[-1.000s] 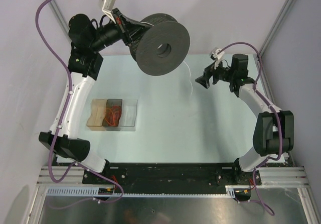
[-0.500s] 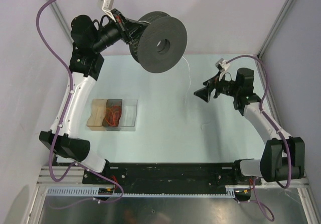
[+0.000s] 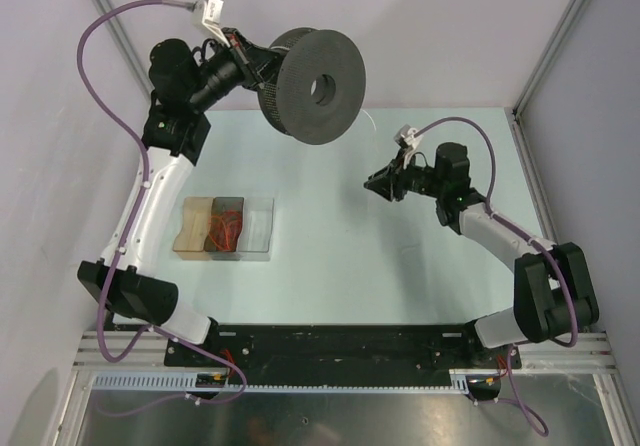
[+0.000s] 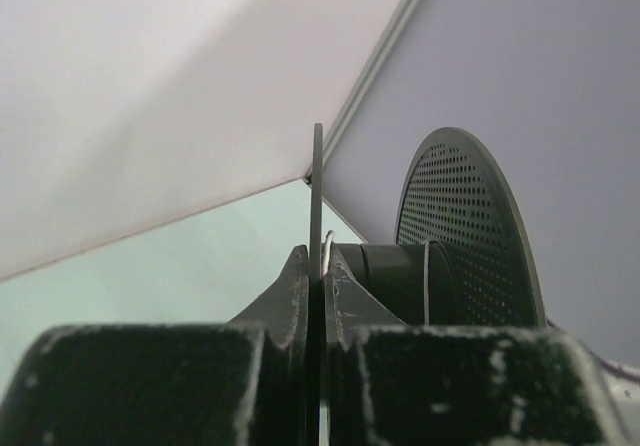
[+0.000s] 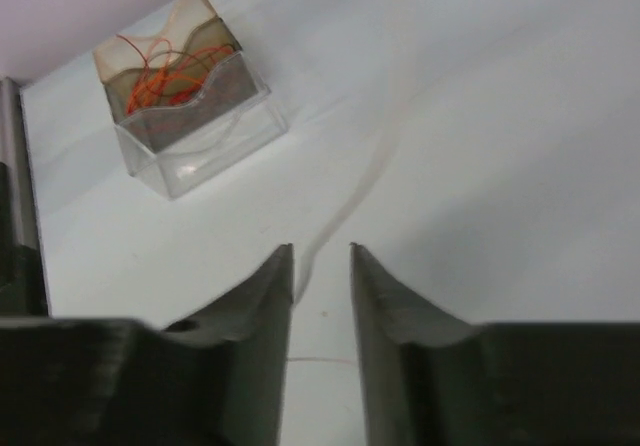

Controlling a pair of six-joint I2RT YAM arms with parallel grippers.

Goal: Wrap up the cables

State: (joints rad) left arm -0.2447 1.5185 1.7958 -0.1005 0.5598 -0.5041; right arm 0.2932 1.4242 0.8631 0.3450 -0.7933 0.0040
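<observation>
A black spool (image 3: 320, 86) hangs in the air at the back of the table, held by its near flange. My left gripper (image 3: 262, 66) is shut on that thin flange (image 4: 318, 196); the perforated far flange (image 4: 465, 226) and the hub (image 4: 395, 281) show beyond it. One turn of thin white cable (image 4: 426, 281) lies on the hub. My right gripper (image 3: 375, 184) hovers over the table's middle right, open with a narrow gap. The cable (image 5: 375, 161) trails blurred across the table and runs in between the right gripper's (image 5: 321, 251) fingers, close to the left one, without being pinched.
A clear plastic box (image 3: 228, 228) with orange wires in it stands at the left of the table, also in the right wrist view as the box (image 5: 185, 96) at the far left. Enclosure walls and a metal post (image 3: 555, 46) close in the back and sides.
My right arm has swung left toward the table's middle and its jaws have narrowed around the cable. The left arm has shifted the spool slightly down.
</observation>
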